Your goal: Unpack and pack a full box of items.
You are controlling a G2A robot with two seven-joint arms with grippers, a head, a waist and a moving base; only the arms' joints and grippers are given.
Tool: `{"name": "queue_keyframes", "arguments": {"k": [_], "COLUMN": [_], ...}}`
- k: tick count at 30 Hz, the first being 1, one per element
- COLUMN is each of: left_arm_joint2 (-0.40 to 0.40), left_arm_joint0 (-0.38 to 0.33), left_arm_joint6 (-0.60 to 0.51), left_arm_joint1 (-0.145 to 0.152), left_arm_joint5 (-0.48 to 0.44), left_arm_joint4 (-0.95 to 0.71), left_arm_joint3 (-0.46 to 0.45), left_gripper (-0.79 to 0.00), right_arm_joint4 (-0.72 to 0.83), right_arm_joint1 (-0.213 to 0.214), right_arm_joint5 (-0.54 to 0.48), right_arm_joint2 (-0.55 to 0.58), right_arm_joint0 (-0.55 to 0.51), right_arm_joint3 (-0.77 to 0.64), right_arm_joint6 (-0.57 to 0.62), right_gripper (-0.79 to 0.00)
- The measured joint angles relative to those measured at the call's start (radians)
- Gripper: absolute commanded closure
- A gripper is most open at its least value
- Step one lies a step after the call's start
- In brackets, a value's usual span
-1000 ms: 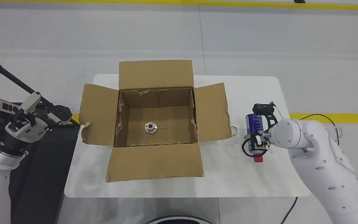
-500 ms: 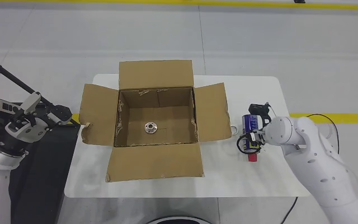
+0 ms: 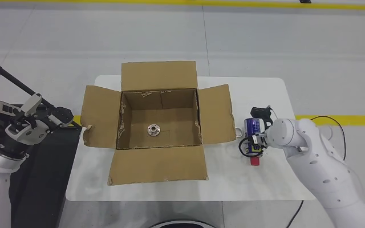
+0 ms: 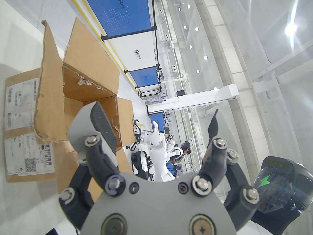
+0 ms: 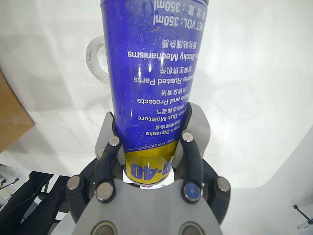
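Pinching the blue spray can [image 5: 154,62], right fingers [image 5: 201,128] beside metal ring [image 5: 92,59]; left fingers [image 4: 102,123] spread.

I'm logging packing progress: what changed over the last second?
The right gripper, shut on the can, carried it a little left, toward the box. Nothing was grasped or released. The box, the metal part inside it, the ring on the table and the left gripper stayed put.

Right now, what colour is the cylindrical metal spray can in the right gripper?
The spray can is blue with a yellow band; right wrist view shows best.
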Motion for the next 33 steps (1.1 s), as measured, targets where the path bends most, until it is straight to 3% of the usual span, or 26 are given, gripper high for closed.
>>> {"name": "queue_keyframes", "arguments": {"k": [9,21,30,33], "left_arm_joint2": [0.000,0.000,0.000,0.000], "left_arm_joint0": [0.000,0.000,0.000,0.000], "left_arm_joint6": [0.000,0.000,0.000,0.000], "left_arm_joint1": [0.000,0.000,0.000,0.000], "left_arm_joint5": [0.000,0.000,0.000,0.000], "left_arm_joint4": [0.000,0.000,0.000,0.000], "left_arm_joint3": [0.000,0.000,0.000,0.000], "left_gripper": [-0.785,-0.785,-0.785,-0.785], "right_arm_joint4": [0.012,0.013,0.009,0.009], "right_arm_joint1": [-0.002,-0.001,0.001,0.001], "right_arm_joint5": [0.001,-0.008,-0.010,-0.009], "right_arm_joint2": [-0.008,-0.013,-0.013,-0.014], "right_arm_joint0": [0.006,0.021,0.027,0.029], "right_arm_joint3": [0.010,0.025,0.036,0.041], "right_arm_joint6": [-0.001,0.008,0.010,0.009], "right_gripper": [-0.299,-0.388,-0.539,-0.548]}}
